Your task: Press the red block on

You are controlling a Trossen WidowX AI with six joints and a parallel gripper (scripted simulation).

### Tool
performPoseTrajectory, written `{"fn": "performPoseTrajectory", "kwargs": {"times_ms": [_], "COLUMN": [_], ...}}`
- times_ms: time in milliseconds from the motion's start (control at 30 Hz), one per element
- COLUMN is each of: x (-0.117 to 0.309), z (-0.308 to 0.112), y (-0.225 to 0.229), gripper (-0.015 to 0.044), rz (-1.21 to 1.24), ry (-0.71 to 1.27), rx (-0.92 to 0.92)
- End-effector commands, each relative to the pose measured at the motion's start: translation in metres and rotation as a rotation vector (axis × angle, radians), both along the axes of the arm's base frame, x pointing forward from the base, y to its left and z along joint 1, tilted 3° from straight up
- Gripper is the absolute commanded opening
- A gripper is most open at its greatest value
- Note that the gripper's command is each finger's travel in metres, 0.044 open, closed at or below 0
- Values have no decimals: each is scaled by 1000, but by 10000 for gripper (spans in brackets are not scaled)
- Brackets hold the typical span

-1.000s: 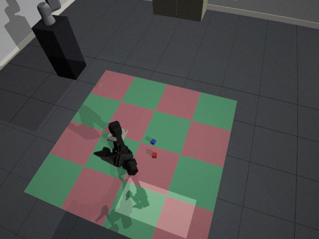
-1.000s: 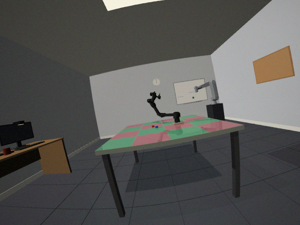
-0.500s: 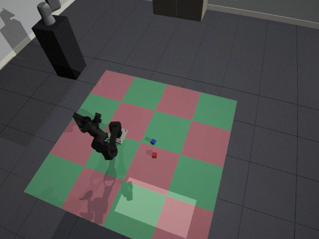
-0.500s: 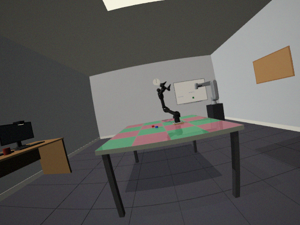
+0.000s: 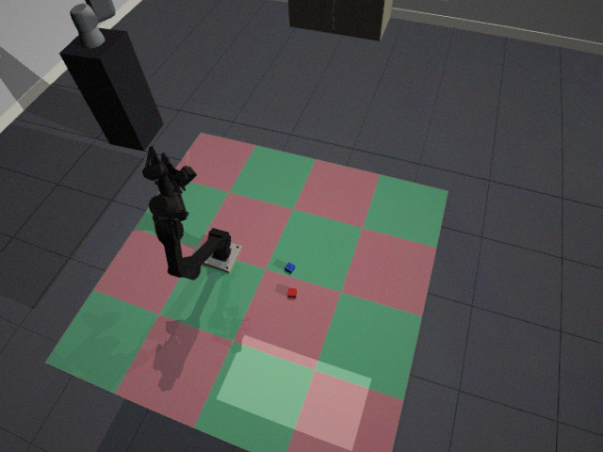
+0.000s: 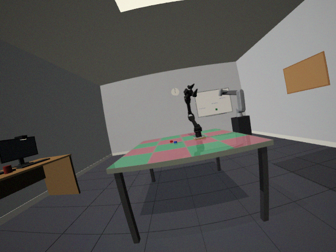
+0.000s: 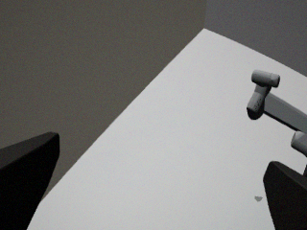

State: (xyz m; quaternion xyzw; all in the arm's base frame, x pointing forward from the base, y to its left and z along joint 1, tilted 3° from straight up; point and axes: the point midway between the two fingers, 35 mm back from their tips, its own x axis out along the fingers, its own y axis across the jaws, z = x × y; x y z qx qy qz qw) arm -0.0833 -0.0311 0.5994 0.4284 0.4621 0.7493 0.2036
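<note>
- We saw the red block (image 5: 291, 293) (image 6: 171, 141) on a pink square of the table (image 5: 399, 209) (image 6: 189, 160), well inside its edges.
- We had the blue block (image 5: 289, 267) (image 6: 175, 142) near it on a green square, a gap between them; they were not joined.
- We held neither block: our gripper (image 5: 163, 157) (image 6: 195, 86) (image 7: 167, 160) was high above the table, its fingers wide apart with nothing between them.
- We had open room over both blocks, our arm (image 5: 168, 243) (image 6: 189, 107) rising to one side from its base plate (image 5: 236, 252) (image 6: 195, 138).
- We saw a red mug (image 6: 7, 169) and a monitor (image 6: 19, 149) on the desk (image 6: 61, 173).
- We noted the table's pink and green checks, a pale light patch across some.
- Beyond the table, we saw a grey arm (image 5: 85, 22) (image 6: 241, 100) (image 7: 261, 91) on a black pedestal (image 5: 136, 88) (image 6: 241, 123), and a clock (image 6: 175, 92) and a whiteboard (image 6: 210, 98) on the wall.
</note>
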Motion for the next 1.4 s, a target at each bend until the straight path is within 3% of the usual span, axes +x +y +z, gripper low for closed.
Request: {"fn": "performPoseTrajectory", "kwargs": {"times_ms": [0, 167, 367, 633, 800, 1067, 1367], "x": [6, 30, 91, 147, 210, 322, 413], "z": [-4, -19, -53, -86, -125, -209, -315], "y": [48, 120, 197, 233, 252, 237, 156], "gripper": [440, 440, 440, 440, 440, 440, 440], "rz": [-154, -406, -707, -900, -1037, -1159, -1074], "ry": [-49, -158, -318, -449, -566, -739, -821], "rx": [-56, -152, -323, -463, -649, -1040, -1499]}}
